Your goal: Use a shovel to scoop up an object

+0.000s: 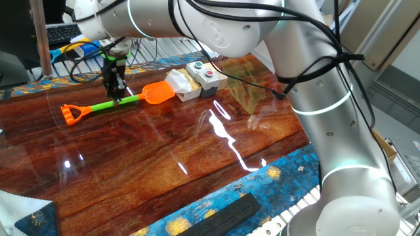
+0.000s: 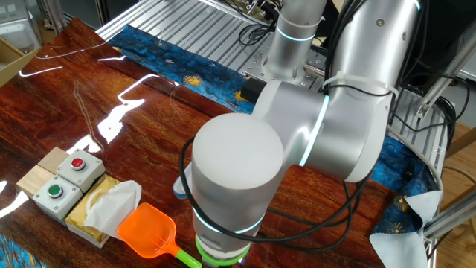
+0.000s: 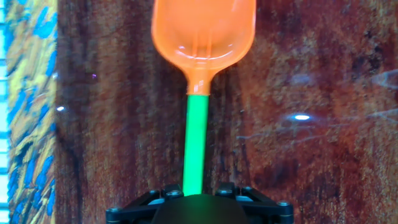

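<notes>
one arm, one gripper (image 1: pixel 117 97), one shovel (image 1: pixel 118 100) and one object (image 1: pixel 180 84) make up the working scene on a dark, glossy wooden table (image 1: pixel 197 157). the shovel lies flat, its long axis running from the orange d-handle at the left of one fixed view to the orange blade at the right. the gripper stands upright over the green shaft, about halfway along it, fingers reaching down towards it. in the hand view the shaft runs straight up from between the fingers to the blade, so the tool is lined up with the fingers; they are partly open above the shaft, not closed on it. the object, a tan box with white tissue spilling out, sits just beyond the blade tip, near it or perhaps touching, in line with the shaft. beside it stand two grey button boxes, one with a red and one with a green button. the coming move likely needs a push along the shaft's axis.
</notes>
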You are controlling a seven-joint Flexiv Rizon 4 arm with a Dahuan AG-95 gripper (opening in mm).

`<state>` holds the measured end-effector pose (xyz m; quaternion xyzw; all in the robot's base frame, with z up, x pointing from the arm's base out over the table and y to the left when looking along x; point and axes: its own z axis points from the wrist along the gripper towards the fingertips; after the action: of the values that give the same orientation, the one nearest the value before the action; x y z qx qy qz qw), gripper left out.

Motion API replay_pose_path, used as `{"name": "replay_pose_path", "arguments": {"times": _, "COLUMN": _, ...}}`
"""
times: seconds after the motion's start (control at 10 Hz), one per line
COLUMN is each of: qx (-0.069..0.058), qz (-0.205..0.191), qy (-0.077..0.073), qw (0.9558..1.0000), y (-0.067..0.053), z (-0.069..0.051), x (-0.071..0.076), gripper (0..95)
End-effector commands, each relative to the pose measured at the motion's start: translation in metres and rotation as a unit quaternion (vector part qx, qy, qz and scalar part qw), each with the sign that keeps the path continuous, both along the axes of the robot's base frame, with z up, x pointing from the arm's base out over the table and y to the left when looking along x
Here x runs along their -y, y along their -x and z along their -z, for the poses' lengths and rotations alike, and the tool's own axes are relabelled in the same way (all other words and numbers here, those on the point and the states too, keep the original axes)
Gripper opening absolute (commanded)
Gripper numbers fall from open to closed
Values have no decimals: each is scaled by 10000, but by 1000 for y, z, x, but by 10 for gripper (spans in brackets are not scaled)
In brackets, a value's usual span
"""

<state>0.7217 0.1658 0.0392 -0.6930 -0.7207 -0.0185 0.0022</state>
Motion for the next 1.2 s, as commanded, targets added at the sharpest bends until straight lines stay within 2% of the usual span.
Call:
{"name": "replay_pose_path", "arguments": {"times": 0.1, "qx": 20, "qz": 4, "qy": -4, "qw": 10000, "y": 5, "z": 5, "x": 1, "gripper": 380}}
{"name": "replay_pose_path", "arguments": {"times": 0.4, "qx": 65, "qz": 26, "qy": 3, "qw": 10000, "y": 7, "z": 13, "x": 2, "gripper": 380}}
{"name": "replay_pose_path", "arguments": {"times": 0.7, "qx": 76, "qz": 190, "qy": -75, "qw": 9998, "y": 4, "z": 8, "x": 0, "gripper": 380}}
{"name": "replay_pose_path", "arguments": {"times": 1.2, "qx": 121, "qz": 193, "qy": -80, "qw": 9997, "y": 0, "z": 13, "x": 0, "gripper": 380}}
